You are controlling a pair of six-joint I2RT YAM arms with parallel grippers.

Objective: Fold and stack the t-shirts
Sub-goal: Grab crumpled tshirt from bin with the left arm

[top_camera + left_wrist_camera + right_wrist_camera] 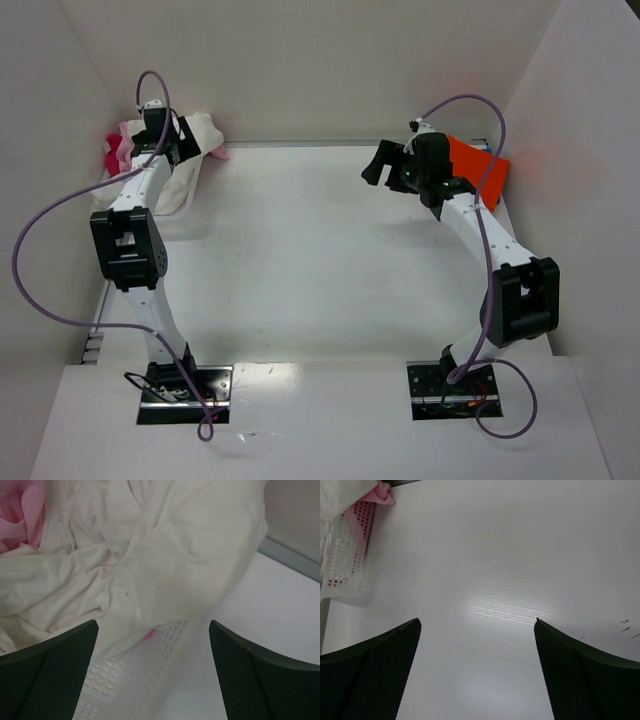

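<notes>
Folds of soft cream-white t-shirt (175,565) drape slotted plastic basket (137,672); left hand (153,627) and right hand (478,622) gape wide.

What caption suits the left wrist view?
Open black fingers poised over a crumpled cream-white cloth t-shirt draped across a white slotted plastic basket.

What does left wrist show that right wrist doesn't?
Left wrist only: the cream-white t-shirt up close, crumpled and draped over the basket, filling most of the view above the open left hand.
Right wrist only: a wide bare stretch of table, a few small dark marks near its right edge, and the open right hand, holding nothing.
Both: the basket, some of the light pink t-shirt and some table surface. In the right wrist view the basket sits in the far top-left corner.
</notes>
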